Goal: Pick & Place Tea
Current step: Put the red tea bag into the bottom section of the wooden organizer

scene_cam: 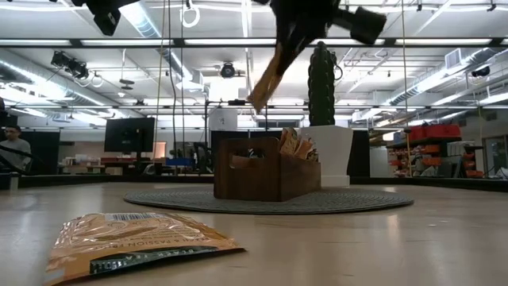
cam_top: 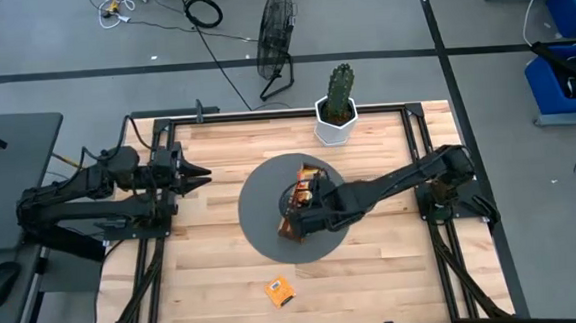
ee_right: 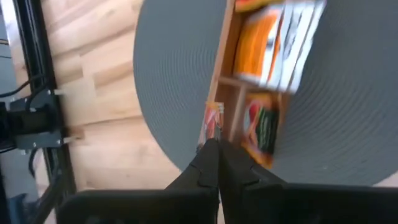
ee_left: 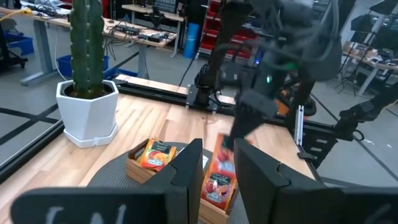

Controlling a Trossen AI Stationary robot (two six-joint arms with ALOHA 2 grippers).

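Right gripper [ee_right: 212, 144], pinched shut on a tea sachet [ee_right: 212, 122], hung above the wooden tray [cam_top: 304, 196], ready to lower it into a compartment.

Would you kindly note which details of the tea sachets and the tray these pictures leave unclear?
- High view: the wooden tray is partly covered by the right arm, so its sachets cannot be counted.
- Right wrist view: the sachet in the right pincer shows edge-on; its print is unreadable. The tray's far compartment is blurred.
- Low view: the loose sachet is cut off by the bottom edge.
- Left wrist view: the left pincer hides the tray's middle.
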